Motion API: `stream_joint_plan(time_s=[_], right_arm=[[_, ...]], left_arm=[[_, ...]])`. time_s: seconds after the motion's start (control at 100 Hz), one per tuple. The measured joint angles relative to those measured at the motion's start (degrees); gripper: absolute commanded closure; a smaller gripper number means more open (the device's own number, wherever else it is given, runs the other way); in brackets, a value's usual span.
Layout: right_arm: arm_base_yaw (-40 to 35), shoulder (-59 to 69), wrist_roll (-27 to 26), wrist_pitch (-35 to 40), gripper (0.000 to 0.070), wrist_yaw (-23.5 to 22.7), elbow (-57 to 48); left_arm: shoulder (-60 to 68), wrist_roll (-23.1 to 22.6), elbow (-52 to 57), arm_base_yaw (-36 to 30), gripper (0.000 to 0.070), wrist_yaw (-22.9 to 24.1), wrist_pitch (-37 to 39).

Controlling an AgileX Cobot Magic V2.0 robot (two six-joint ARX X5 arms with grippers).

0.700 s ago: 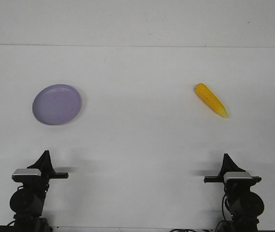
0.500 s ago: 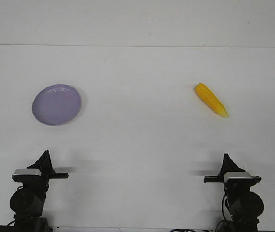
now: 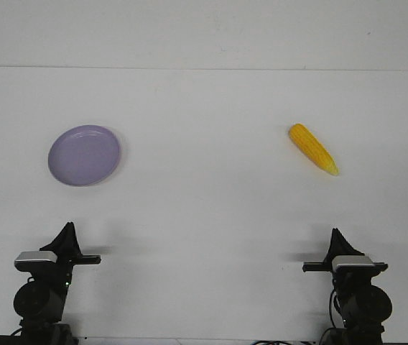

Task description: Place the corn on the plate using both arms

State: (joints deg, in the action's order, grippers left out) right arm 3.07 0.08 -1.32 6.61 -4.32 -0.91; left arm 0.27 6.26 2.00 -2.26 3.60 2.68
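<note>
The corn [image 3: 312, 148] is a yellow-orange tapered cob lying on the white table at the right, its pointed tip toward the front right. The lavender plate [image 3: 84, 155] lies flat and empty at the left. My left gripper [image 3: 67, 229] rests at the front left, well in front of the plate. Its fingers come together in one point and hold nothing. My right gripper [image 3: 335, 234] rests at the front right, well in front of the corn. It is also shut to a point and empty.
The white table [image 3: 204, 208] spans the whole view, with its far edge against a white wall. Nothing else stands on it.
My left arm has shifted very slightly to the left. The right arm, the corn and the plate have not moved.
</note>
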Motion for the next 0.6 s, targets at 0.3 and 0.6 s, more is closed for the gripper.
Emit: stream_joint_plan(time_s=[0.3,0.6], right_arm=[[0.0,0.0,0.0,0.0,0.0684,0.0,0.0],[0.0,0.0,0.0,0.0,0.0684,0.0,0.0]], left_arm=[[2.6,9.3,5.1,0.0,0.0689,-1.0,3.3],[26.4,6.8,30.9,0.0,0.0241,1.9,-11.4]])
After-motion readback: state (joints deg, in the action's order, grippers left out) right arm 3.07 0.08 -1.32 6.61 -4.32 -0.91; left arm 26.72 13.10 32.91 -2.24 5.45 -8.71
